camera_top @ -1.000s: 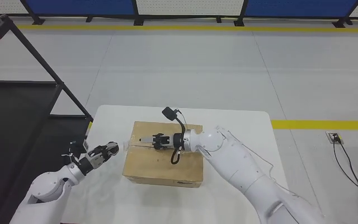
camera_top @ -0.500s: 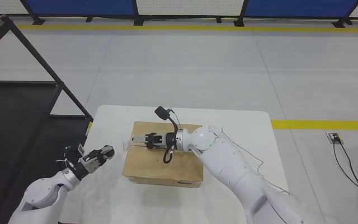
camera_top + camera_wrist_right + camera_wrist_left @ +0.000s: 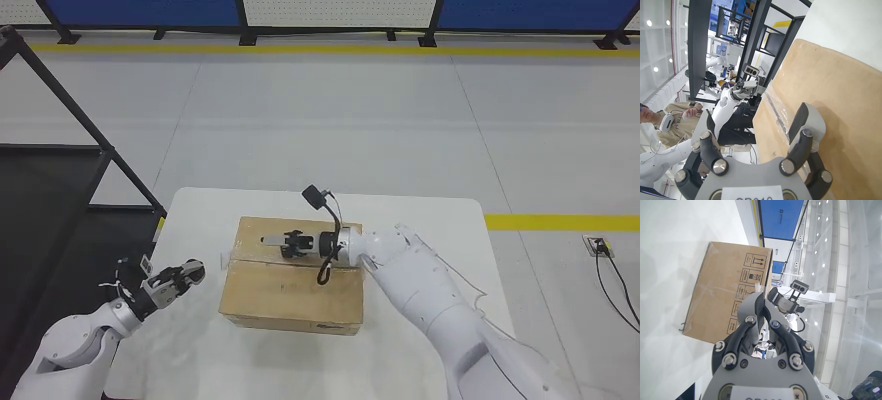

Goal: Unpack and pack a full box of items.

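From the top view, your box (image 3: 290,290) sits closed at the middle of the table (image 3: 420,230). Your left gripper (image 3: 193,271) hangs just off the box's 9 o'clock side, low over the table. Your right gripper (image 3: 274,241) lies over the box lid toward its 11 o'clock corner, pointing to 9 o'clock. You cannot judge either claw well from up here.

The left wrist view settles the left one. Its pads are pressed together on nothing; a strip of clear tape (image 3: 758,286) sticks out from the box past the tips, with the printed side of the box (image 3: 725,279) beyond it. Your other arm's gripper shows farther off above the lid.

The right wrist view shows what the others miss: your right claw (image 3: 756,111) is spread wide and holds nothing. One finger (image 3: 806,121) hangs over the lid and the other is out past the box's edge. A taped seam (image 3: 776,113) with crinkled clear film runs along the lid between them.

Against half a second ago, your right gripper has pulled back toward 3 o'clock along the lid. Your left gripper has barely shifted since then. A full second ago it sat a touch farther toward 12 o'clock. The box has not moved.
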Motion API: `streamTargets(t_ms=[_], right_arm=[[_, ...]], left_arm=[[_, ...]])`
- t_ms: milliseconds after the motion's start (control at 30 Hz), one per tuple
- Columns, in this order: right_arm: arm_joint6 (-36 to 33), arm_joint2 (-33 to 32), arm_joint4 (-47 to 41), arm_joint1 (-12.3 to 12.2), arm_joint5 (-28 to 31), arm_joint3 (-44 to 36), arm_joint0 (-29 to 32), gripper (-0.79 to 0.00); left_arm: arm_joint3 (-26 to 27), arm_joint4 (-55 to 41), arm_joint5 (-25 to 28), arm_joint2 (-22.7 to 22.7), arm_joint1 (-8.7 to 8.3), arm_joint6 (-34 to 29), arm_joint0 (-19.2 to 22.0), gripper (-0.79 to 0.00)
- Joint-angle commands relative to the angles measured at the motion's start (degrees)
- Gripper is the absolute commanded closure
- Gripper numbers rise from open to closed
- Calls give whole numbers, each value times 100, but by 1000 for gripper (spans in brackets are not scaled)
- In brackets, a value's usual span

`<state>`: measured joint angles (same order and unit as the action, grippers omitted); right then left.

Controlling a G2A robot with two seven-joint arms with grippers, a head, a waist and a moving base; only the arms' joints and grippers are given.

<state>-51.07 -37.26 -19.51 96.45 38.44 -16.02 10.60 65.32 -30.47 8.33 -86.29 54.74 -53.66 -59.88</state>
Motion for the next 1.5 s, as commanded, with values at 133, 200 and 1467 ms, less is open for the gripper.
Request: streamTargets(t_ms=[133,200,1467], right_arm=[[-358,-359,-285,-282,451,-42,170,-785],[-585,-493,-413,-391,571,-150,265,-785],[975,-4270,1552,-2521,63,-7117,4889,-784]], left_arm=[[-55,25,0,20,1,-75,91,0],[-75,25,0,5,-3,-90,121,0],[248,-382,8,-499,-60,244,17,-484]])
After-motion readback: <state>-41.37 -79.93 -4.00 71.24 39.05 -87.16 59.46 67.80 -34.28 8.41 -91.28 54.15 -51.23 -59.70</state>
